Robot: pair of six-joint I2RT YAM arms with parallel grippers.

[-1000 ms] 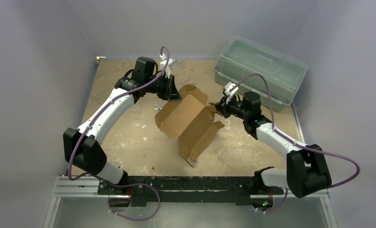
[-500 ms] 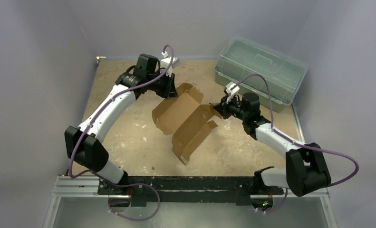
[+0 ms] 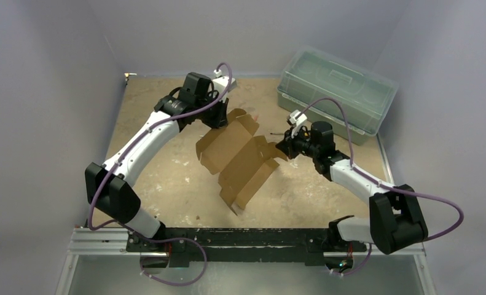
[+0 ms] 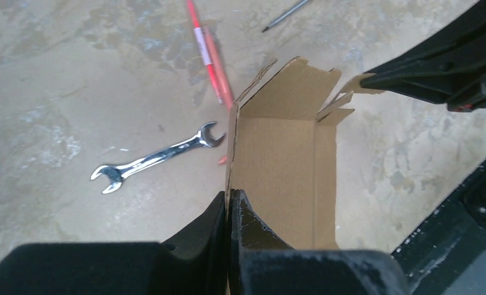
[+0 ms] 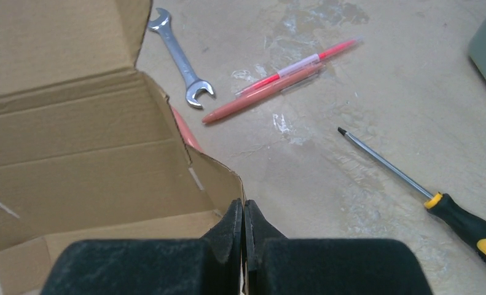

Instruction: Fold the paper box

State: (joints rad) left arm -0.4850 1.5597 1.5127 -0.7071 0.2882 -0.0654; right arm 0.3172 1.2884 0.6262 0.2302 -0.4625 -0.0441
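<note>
The black left gripper [image 3: 220, 120] is pressed shut on the far edge of the plain brown cardboard paper box [image 3: 240, 161]. The box is held in the middle of the sandy table [image 3: 166, 178], between both arms. Its right flap is pinched by the black right gripper [image 3: 284, 147]. A few sides are bent up, but the flaps are open, so most folding is left. No writing can be read.

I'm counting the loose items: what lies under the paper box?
A reddish pen-like end shows beneath the paper box; the rest of it is covered. The wrench and screwdriver lie uncovered beside it.
</note>
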